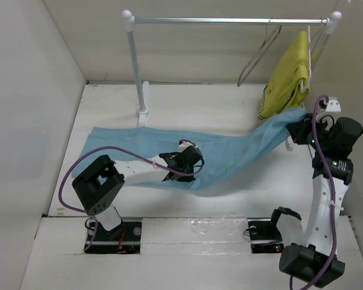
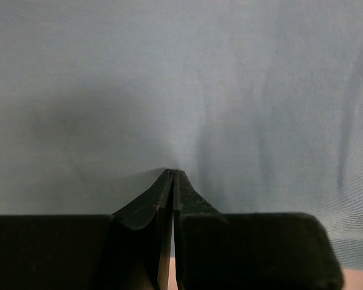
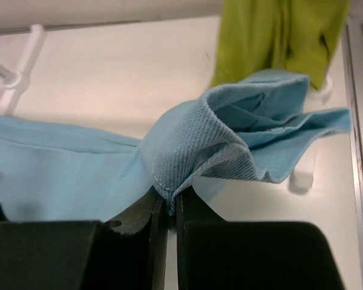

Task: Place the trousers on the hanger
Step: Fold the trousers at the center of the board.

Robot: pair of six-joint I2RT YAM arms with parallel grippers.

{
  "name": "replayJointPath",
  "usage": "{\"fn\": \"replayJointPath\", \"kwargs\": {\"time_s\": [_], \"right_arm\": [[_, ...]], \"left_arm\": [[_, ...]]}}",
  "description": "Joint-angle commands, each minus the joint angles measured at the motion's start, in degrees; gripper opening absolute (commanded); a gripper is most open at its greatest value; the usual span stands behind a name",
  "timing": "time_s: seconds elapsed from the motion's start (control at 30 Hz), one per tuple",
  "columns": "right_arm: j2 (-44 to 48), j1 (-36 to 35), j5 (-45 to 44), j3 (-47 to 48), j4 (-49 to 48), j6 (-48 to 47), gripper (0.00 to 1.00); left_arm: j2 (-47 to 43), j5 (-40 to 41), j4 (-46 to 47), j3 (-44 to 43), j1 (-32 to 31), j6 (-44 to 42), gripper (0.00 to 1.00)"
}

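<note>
The light blue trousers [image 1: 169, 148] lie stretched across the table from the left to the far right. My left gripper [image 1: 190, 160] rests on their middle. In the left wrist view its jaws [image 2: 172, 174] are shut, tips pressed into the cloth [image 2: 187, 78], with creases converging on them. My right gripper [image 1: 299, 124] holds the trousers' right end lifted off the table. It is shut on a bunched fold [image 3: 230, 139], and the hem sits between the fingertips [image 3: 169, 199]. The thin grey wire hanger [image 1: 251, 60] hangs bare on the rail, up and left of the right gripper.
A white clothes rail [image 1: 230, 20] on a post [image 1: 136, 66] spans the back. A yellow-green garment [image 1: 288, 78] [image 3: 272, 30] hangs at its right end, just behind the right gripper. White walls enclose the table on the left, back and right.
</note>
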State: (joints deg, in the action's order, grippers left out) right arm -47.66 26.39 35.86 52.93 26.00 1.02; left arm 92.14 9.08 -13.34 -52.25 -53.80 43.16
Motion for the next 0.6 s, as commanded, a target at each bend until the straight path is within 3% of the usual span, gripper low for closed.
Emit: {"fn": "replayJointPath", "kwargs": {"time_s": [0.0, 0.13, 0.37, 0.57], "right_arm": [[0.2, -4.8, -1.8, 8.9, 4.4, -2.1, 0.0], [1.6, -10.8, -6.6, 13.1, 4.9, -1.2, 0.0], [0.9, -11.4, -5.0, 24.7, 10.8, -2.9, 0.0], [-2.9, -15.3, -3.5, 35.2, 12.6, -4.3, 0.0]], "left_arm": [[1.3, -0.5, 1.5, -2.2, -3.8, 1.8, 0.0], [3.6, -0.6, 1.9, -4.3, -6.6, 2.4, 0.0], [8.4, -3.9, 5.9, -8.2, -9.4, 3.1, 0.0], [17.8, -7.1, 3.9, -22.5, -15.5, 2.5, 0.0]]}}
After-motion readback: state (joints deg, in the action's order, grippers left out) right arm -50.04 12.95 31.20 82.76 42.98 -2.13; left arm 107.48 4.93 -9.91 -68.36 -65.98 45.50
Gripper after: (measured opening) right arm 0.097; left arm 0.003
